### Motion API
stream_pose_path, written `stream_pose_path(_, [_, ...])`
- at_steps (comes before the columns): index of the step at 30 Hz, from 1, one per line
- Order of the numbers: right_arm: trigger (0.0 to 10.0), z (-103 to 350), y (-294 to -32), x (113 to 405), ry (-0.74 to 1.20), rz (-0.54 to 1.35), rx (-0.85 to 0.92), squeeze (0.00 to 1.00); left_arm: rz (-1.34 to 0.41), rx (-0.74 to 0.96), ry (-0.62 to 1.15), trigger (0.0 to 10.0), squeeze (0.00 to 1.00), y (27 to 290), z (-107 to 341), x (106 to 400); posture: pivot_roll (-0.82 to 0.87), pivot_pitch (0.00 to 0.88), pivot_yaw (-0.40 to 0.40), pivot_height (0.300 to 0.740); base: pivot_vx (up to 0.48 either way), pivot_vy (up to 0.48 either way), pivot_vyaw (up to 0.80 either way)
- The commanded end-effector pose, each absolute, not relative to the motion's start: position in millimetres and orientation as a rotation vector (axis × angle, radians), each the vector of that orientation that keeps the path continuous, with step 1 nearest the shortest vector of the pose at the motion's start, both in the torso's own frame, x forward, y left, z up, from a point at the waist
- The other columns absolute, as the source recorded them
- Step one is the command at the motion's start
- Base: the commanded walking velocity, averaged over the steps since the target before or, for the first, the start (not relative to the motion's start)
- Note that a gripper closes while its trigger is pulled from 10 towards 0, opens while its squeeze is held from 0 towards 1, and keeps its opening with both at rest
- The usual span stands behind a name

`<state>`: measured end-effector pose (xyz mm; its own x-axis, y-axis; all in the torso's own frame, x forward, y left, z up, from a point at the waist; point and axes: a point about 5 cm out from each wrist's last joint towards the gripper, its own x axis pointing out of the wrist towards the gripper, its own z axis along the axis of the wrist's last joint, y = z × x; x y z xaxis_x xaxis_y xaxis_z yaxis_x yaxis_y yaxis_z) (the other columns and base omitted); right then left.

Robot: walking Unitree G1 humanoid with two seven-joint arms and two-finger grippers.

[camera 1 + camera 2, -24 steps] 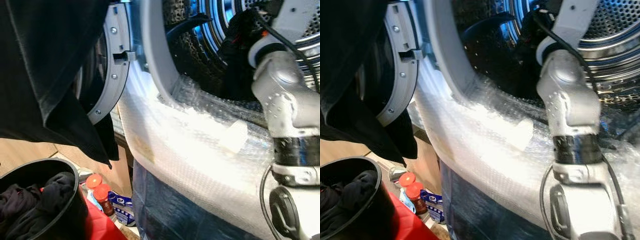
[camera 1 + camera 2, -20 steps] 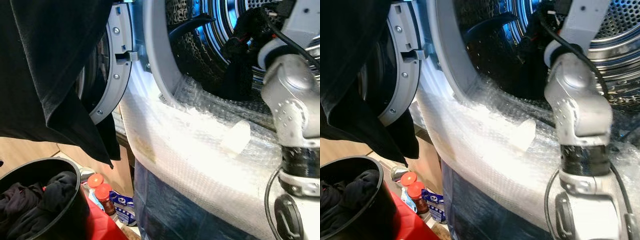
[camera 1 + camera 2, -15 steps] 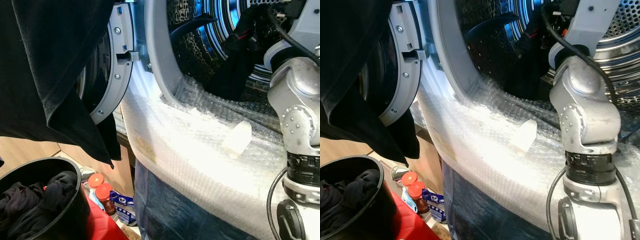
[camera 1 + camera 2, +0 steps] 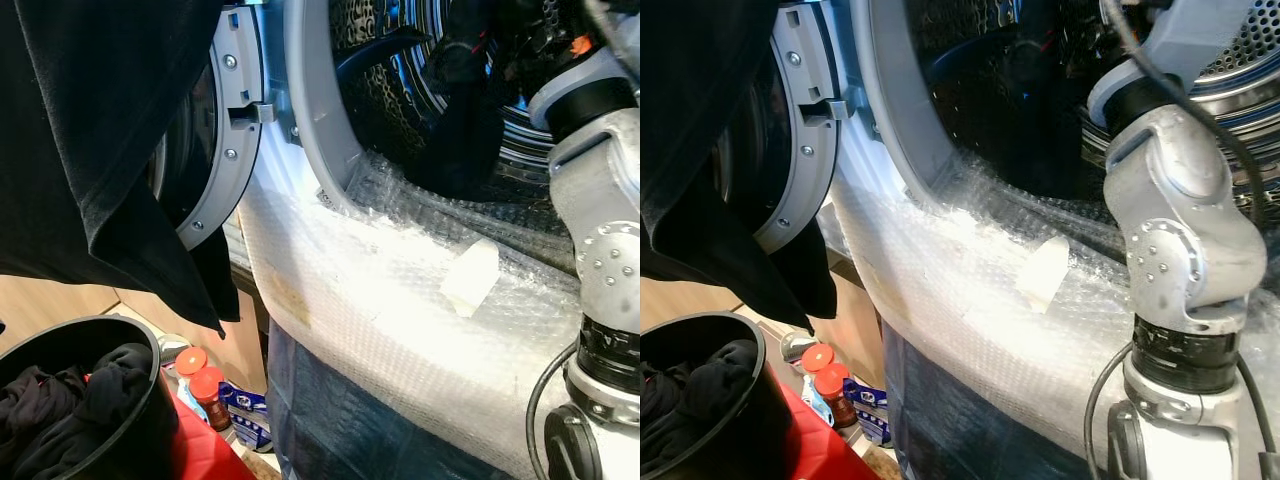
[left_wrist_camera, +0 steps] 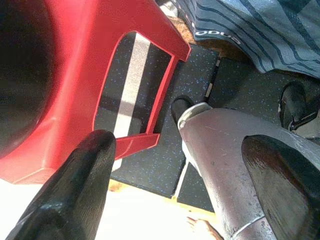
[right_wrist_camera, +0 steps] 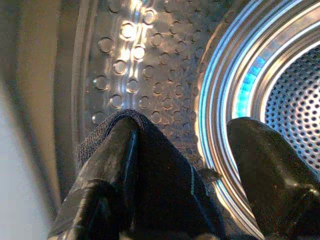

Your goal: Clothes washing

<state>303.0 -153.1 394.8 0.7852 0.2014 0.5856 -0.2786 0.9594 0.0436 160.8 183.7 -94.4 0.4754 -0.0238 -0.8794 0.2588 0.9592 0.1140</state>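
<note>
The washing machine's drum (image 4: 400, 90) stands open, its door (image 4: 225, 130) swung to the left. My right arm (image 4: 610, 230) reaches into the drum, where a dark garment (image 4: 465, 130) hangs at its mouth. In the right wrist view my right gripper (image 6: 185, 130) is open, and the dark garment (image 6: 165, 185) lies draped against one finger (image 6: 112, 165), in front of the perforated drum wall. A large black garment (image 4: 90, 130) hangs at the upper left. My left gripper (image 5: 180, 150) hangs open and holds nothing, above a red stool (image 5: 75, 60).
Bubble wrap (image 4: 380, 300) covers the machine's front below the opening. A black bucket (image 4: 150, 400) holding dark clothes (image 4: 60, 400) sits at the lower left on the red stool (image 4: 210, 450). Two red-capped bottles (image 4: 200, 385) stand on the floor beside it.
My right arm has swung to the right and reached further into the drum. The bucket and the hanging black garment stay put.
</note>
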Motion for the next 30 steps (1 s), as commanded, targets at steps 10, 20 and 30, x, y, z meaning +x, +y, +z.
stream_pose_path(10, [10.0,402.6,-144.0,276.5,-0.688,0.480,0.154,0.00,-0.190,0.250,1.127,10.0,0.00,181.2,-100.2,148.6,-0.11,0.000,0.009,0.740,0.000,0.000,0.00])
stream_pose_path(20, [10.0,401.8,-134.8,249.5,-0.733,0.754,0.220,0.00,-0.184,0.254,1.124,10.0,0.00,183.1,-98.8,151.7,-0.12,0.000,0.013,0.740,0.000,0.000,0.00])
stream_pose_path(30, [10.0,384.6,-125.0,228.2,-0.683,1.090,0.251,0.00,-0.134,0.227,1.116,10.0,0.00,187.1,-97.3,154.9,-0.11,0.000,0.004,0.740,0.000,0.000,0.00])
